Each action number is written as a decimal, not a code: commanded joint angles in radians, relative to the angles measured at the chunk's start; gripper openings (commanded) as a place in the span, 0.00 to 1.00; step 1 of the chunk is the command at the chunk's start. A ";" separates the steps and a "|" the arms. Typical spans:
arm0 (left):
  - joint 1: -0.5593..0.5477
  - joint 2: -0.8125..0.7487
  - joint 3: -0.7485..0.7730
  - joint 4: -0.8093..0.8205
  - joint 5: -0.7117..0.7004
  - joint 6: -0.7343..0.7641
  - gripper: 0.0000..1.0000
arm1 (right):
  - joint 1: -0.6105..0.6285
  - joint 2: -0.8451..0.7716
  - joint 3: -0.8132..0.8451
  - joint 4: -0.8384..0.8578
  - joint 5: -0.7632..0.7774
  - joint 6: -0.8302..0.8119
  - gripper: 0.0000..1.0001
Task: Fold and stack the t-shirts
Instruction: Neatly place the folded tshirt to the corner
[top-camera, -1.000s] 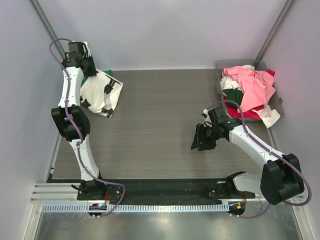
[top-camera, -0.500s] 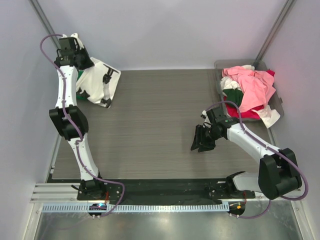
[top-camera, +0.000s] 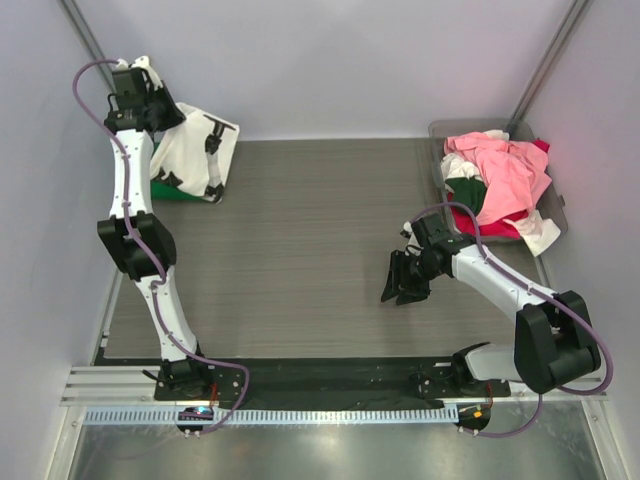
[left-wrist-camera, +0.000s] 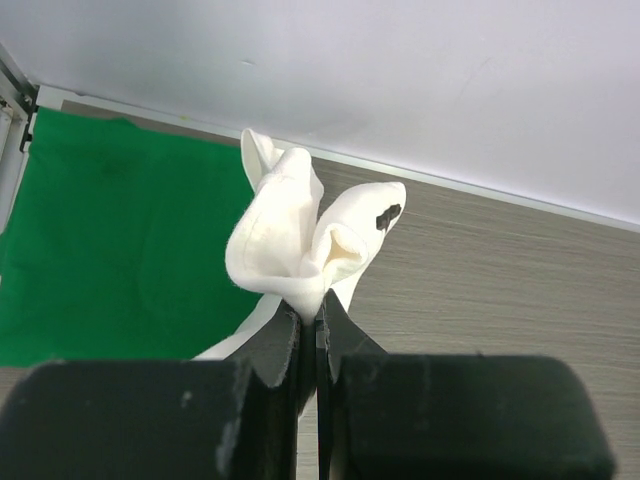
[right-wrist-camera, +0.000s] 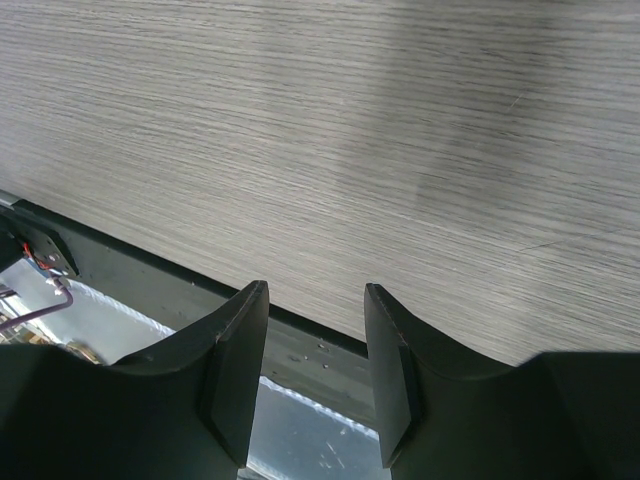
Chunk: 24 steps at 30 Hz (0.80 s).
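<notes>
A large white t-shirt (top-camera: 192, 152) with black print hangs from my left gripper (top-camera: 133, 70), raised high at the far left corner. In the left wrist view my left gripper (left-wrist-camera: 311, 308) is shut on a bunched fold of that white t-shirt (left-wrist-camera: 290, 240). Under it a bright green t-shirt (left-wrist-camera: 110, 235) lies flat on the table, a strip of that green t-shirt (top-camera: 172, 190) showing below the white cloth. More t-shirts (top-camera: 500, 172), pink, white, red and dark green, are heaped at the far right. My right gripper (top-camera: 400, 282) hovers open over bare table, and between the fingers of the right gripper (right-wrist-camera: 315, 330) is nothing.
A grey plastic tray (top-camera: 440, 132) at the far right holds the heap of tees. White walls close the back and both sides. A dark rail (top-camera: 330, 372) runs along the table's near edge by the arm bases.
My left gripper has lifted the white t-shirt up and toward the far left corner, and the cloth has drawn toward the back wall. The right arm has hardly moved.
</notes>
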 joint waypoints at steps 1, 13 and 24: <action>0.013 -0.003 0.038 0.080 0.031 0.007 0.00 | 0.002 0.000 0.007 0.015 -0.014 -0.017 0.49; 0.046 0.108 0.107 0.134 0.006 0.056 0.00 | 0.003 0.009 0.007 0.006 -0.017 -0.011 0.48; 0.119 0.318 0.190 0.310 -0.219 0.053 1.00 | 0.005 0.041 0.000 0.003 -0.026 0.002 0.48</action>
